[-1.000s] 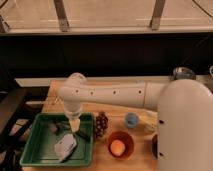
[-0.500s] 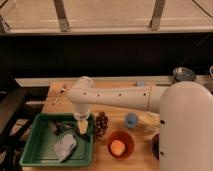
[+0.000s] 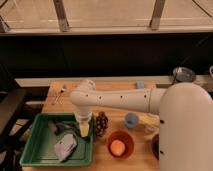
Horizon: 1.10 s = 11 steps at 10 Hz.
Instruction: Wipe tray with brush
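One wooden table (image 3: pixel 120 92) carried the whole arrangement, with the robot's white body (image 3: pixel 187 130) standing at its near right corner. The arm (image 3: pixel 120 100) reached left across the tabletop from the body and bent down at the elbow. This posture probably kept the bulky links clear of the objects while bringing the wrist in from above.

The green tray (image 3: pixel 40 145) lay at the table's near left, its raised rim holding its contents in. Just to its right stood the orange bowl (image 3: pixel 129 140) with a round orange item (image 3: pixel 117 146) inside. A small blue cup (image 3: pixel 131 119) sat a little beyond the bowl.

A pale cloth wad (image 3: pixel 65 146) lay crumpled on the tray floor. A dark cone-shaped cluster (image 3: pixel 101 125), perhaps a pinecone, stood on the table between the tray's right rim and the bowl.

The brush (image 3: pixel 59 127) lay in the far part of the tray, a slim dark shape beyond the cloth.

The gripper (image 3: pixel 84 129) pointed down over the tray's right side, above the end of the brush's handle. Its jaws stood wide apart and nothing could be seen between them. The wiping step therefore appeared not yet begun, since the brush first had to be grasped.
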Available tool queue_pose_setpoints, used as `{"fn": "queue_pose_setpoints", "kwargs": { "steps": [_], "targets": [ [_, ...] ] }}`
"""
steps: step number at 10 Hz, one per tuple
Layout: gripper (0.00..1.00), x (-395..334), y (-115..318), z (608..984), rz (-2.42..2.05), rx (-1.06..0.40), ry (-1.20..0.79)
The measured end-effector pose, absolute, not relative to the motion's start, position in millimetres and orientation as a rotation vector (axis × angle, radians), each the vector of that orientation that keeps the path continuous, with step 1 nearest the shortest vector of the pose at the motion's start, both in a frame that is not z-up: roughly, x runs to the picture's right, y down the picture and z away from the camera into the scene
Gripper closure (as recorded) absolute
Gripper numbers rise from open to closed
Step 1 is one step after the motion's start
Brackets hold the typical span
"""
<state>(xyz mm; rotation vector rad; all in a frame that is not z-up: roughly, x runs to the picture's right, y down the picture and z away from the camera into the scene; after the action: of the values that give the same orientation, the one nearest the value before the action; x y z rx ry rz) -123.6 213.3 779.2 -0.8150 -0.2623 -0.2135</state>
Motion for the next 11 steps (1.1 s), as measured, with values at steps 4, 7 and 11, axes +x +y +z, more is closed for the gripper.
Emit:
{"fn": "queue_pose_setpoints", "kwargs": {
  "steps": [4, 7, 11],
  "targets": [
    [0.35, -131, 237, 791, -0.204, -0.864, -0.267],
    [0.36, -133, 249, 802, -0.170, -0.889, -0.278],
    [0.71, -132, 247, 799, -0.178, -0.891, -0.273]
  ]
}}
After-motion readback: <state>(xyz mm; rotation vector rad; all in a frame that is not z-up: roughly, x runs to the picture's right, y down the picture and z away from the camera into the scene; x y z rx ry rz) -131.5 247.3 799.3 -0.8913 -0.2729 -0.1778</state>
